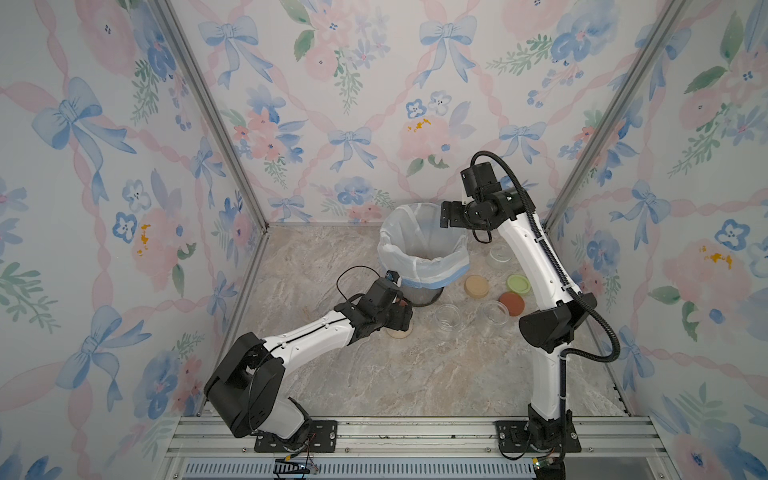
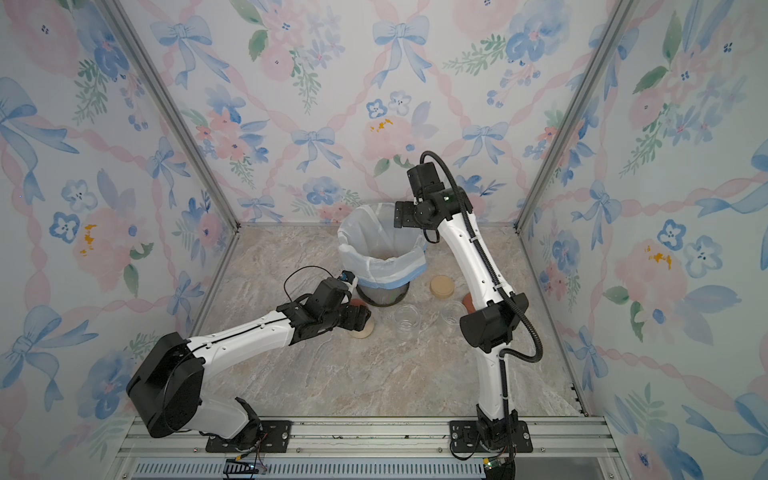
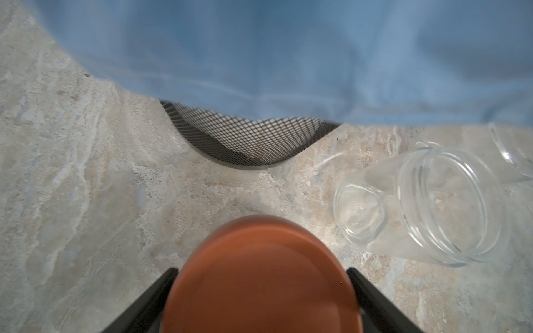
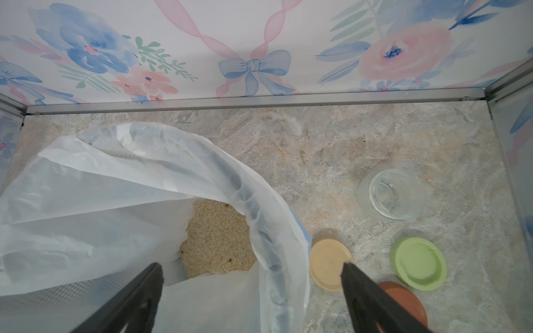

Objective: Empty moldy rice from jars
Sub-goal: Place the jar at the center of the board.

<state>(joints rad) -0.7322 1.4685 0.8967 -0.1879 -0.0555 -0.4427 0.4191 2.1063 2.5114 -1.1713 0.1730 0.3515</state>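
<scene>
Bin (image 4: 86, 187) holds moldy rice (image 4: 219, 239); 3 jars (image 1: 448, 316) (image 1: 494, 312) (image 1: 500, 252) empty. Right fingers (image 4: 138, 297) spread; left fingers (image 3: 150, 299) flank rust-red lid (image 3: 259, 282), grip unclear.

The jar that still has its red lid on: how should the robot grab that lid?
By the rim of the rust-red lid, from straight above: it is a round disc facing up on an upright jar, so fingers on opposite edges fit. The left gripper straddles it that way.
</scene>
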